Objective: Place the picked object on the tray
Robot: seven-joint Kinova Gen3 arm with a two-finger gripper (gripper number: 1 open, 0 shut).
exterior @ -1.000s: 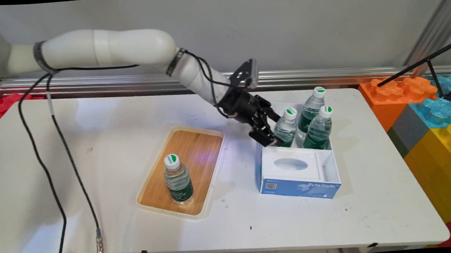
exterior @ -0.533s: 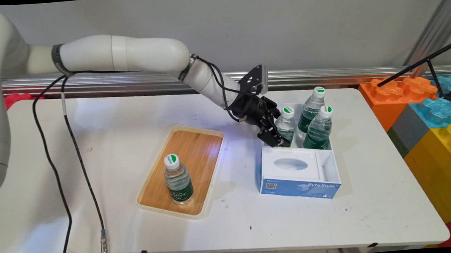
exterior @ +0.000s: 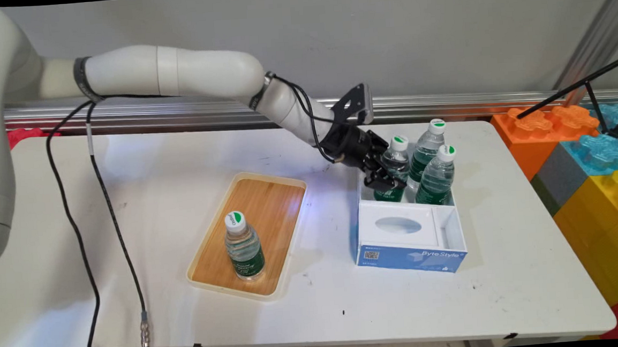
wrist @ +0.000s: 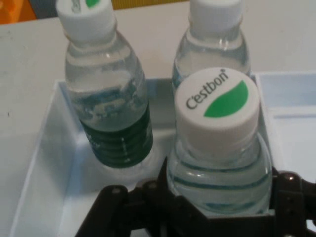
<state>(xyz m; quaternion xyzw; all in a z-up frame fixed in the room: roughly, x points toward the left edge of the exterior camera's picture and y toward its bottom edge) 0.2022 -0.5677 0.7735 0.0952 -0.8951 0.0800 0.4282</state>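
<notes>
The gripper [exterior: 386, 175] is black, on a white arm [exterior: 174, 74] trailing black cables [exterior: 96, 208]. The bottle [wrist: 217, 163] between its fingers is clear plastic with a dark green label and a white cap [wrist: 217, 106] printed with a green leaf shape and grey lettering (it reads "Cestbon"). The two other bottles [exterior: 430, 147] in the box [exterior: 409, 232] wear the same colours, as does the bottle on the tray [exterior: 243, 245]. The box is white inside, with a blue front panel carrying white lettering. The tray [exterior: 267, 197] has a cream rim and a warm wood-grain floor. The table [exterior: 135, 313] is white. At the right stand orange, blue, grey, yellow and red blocks [exterior: 598, 166].
</notes>
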